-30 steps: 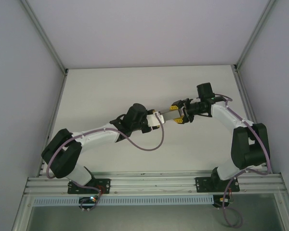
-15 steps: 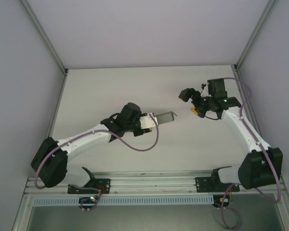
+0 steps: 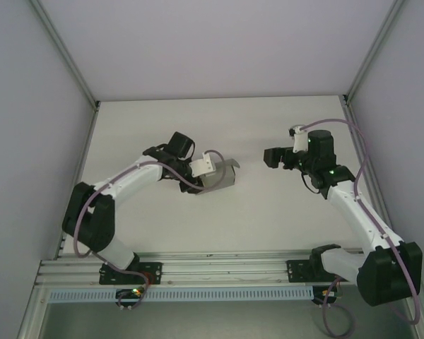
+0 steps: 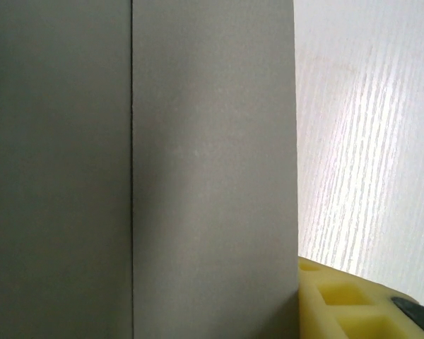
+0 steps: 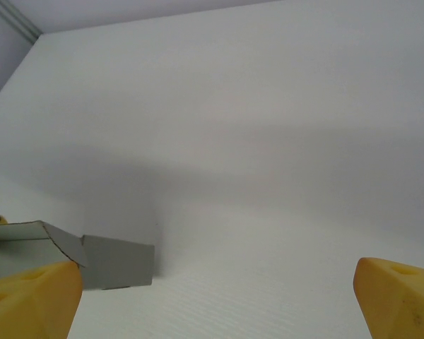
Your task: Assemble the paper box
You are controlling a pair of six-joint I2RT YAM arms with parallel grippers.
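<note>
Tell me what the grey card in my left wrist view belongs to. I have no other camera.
Observer: From above, it is the paper box, partly folded, gripped by the left pincer left of the middle of the table.
Operator: Report the other arm.
Observer: The right pincer is open wide, holds nothing, and is well apart from the box, to its right.
Operator: Describe what its camera sees.
Observer: The right wrist view has the box at its lower left, with a slanted flap edge on top.
</note>
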